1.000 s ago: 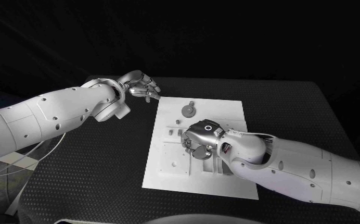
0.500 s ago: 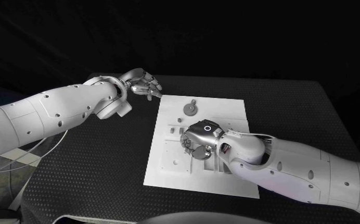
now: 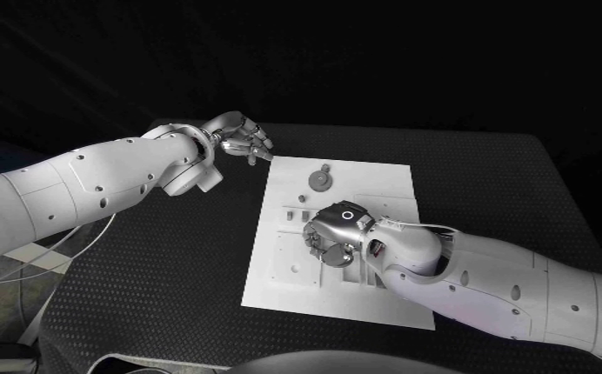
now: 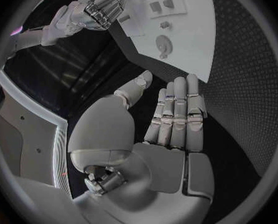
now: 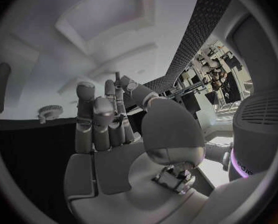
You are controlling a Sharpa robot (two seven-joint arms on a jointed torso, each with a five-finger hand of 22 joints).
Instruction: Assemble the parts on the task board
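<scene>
Over the last second the left hand (image 3: pixel 238 142) has stayed at the far-left corner of the task board (image 3: pixel 283 283); its fingers (image 4: pixel 176 117) lie straight and together, holding nothing. The right hand (image 3: pixel 337 230) has barely stirred, hanging low over the board's middle, fingers (image 5: pixel 98 122) half curled; whether they pinch anything I cannot tell. So the assembly looks stalled. A round grey part (image 3: pixel 321 182) lies on the board's far end, between the hands. The black surface (image 3: pixel 163 261) lies around the board.
</scene>
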